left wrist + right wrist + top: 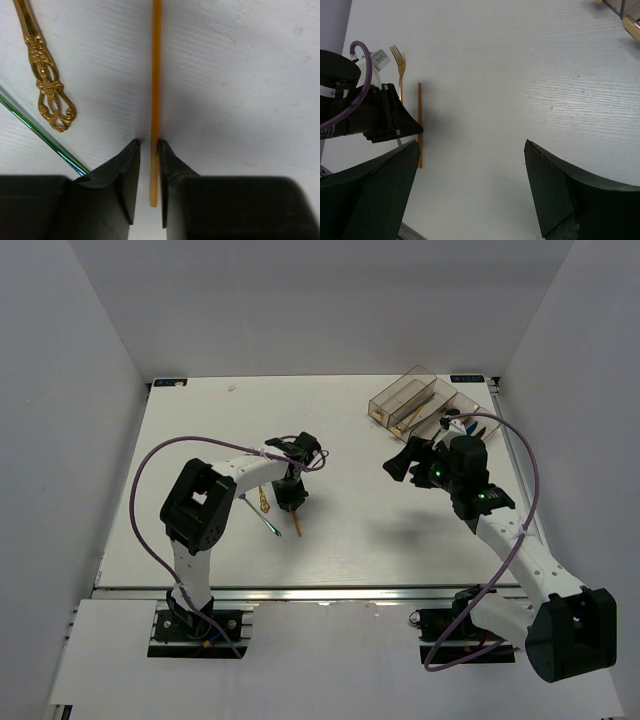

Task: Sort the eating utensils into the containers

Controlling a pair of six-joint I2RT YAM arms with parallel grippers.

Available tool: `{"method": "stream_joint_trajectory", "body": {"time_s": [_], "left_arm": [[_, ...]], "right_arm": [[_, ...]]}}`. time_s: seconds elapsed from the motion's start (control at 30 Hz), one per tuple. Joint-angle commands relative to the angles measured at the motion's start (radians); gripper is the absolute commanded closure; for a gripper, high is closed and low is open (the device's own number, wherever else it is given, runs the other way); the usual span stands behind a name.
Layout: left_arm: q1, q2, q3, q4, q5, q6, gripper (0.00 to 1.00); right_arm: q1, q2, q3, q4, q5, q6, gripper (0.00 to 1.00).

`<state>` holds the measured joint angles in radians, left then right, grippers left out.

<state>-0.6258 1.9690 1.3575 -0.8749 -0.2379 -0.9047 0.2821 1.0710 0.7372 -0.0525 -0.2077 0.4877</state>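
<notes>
Left gripper (149, 150) slightly open astride a thin orange-brown wooden chopstick (156, 75) lying flat on the white table (240, 75), not clamped, ornate gold fork handle (47, 85) and slim green-teal metal utensil handle (40, 132) just to its left, right gripper (472, 145) spread wide, empty, clear smoky plastic bins (400, 390) beyond it holding utensils.

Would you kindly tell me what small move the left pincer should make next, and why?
Probably close the left pincer on the orange-brown chopstick: its fingers straddle the stick's end, a sliver of gap showing on one side, so nothing is gripped yet.
</notes>
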Motion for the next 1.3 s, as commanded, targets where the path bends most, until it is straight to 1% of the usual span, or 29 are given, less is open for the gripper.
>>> {"method": "stream_joint_trajectory", "body": {"time_s": [0.0,0.13,0.17,0.2,0.3,0.33,0.37,0.43,0.5,0.6,0.63,0.73,0.87,0.9,1.07,1.27], "left_arm": [[-0.008,0.054,-0.049,-0.020,0.047,0.013,0.72],[-0.008,0.050,-0.095,0.040,0.091,0.009,0.86],[-0.008,0.048,-0.103,0.057,0.095,0.009,1.00],[-0.008,0.045,-0.116,0.065,0.098,0.009,1.00],[-0.008,0.030,-0.135,0.094,0.110,0.018,1.00],[-0.008,0.025,-0.136,0.102,0.117,0.038,1.00],[-0.009,0.016,-0.136,0.115,0.117,0.046,1.00],[-0.018,-0.034,-0.130,0.126,0.100,0.061,1.00],[-0.023,-0.112,-0.133,0.157,0.068,0.075,1.00],[-0.028,-0.200,-0.153,0.215,0.042,0.087,1.00],[-0.028,-0.250,-0.161,0.230,0.045,0.089,1.00],[-0.034,-0.333,-0.204,0.303,0.086,0.105,1.00],[-0.035,-0.396,-0.242,0.378,0.150,0.109,1.00],[-0.035,-0.407,-0.250,0.393,0.179,0.109,1.00],[-0.037,-0.464,-0.282,0.485,0.278,0.092,1.00],[-0.040,-0.512,-0.301,0.540,0.342,0.081,1.00]], "right_arm": [[0.005,-0.028,-0.007,0.037,-0.016,-0.012,0.11],[0.003,-0.040,-0.009,0.036,-0.016,-0.014,0.11],[0.003,-0.042,-0.012,0.037,-0.019,-0.014,0.11],[0.005,-0.046,-0.015,0.042,-0.024,-0.015,0.11],[0.002,-0.045,-0.054,0.146,-0.169,-0.012,0.11],[0.000,-0.039,-0.061,0.193,-0.244,0.012,0.11],[0.002,-0.020,-0.073,0.218,-0.280,0.023,0.11],[0.000,0.004,-0.091,0.291,-0.353,0.072,0.10],[0.002,0.047,-0.111,0.318,-0.369,0.112,0.11],[0.012,0.089,-0.117,0.318,-0.360,0.130,0.11],[0.018,0.096,-0.122,0.325,-0.358,0.135,0.11],[0.069,0.124,-0.137,0.393,-0.368,0.175,0.12],[0.201,0.188,-0.150,0.457,-0.317,0.206,0.15],[0.221,0.199,-0.156,0.498,-0.309,0.224,0.15],[0.356,0.262,-0.167,0.589,-0.202,0.233,0.18],[0.431,0.326,-0.124,0.596,-0.098,0.238,0.23]]}}
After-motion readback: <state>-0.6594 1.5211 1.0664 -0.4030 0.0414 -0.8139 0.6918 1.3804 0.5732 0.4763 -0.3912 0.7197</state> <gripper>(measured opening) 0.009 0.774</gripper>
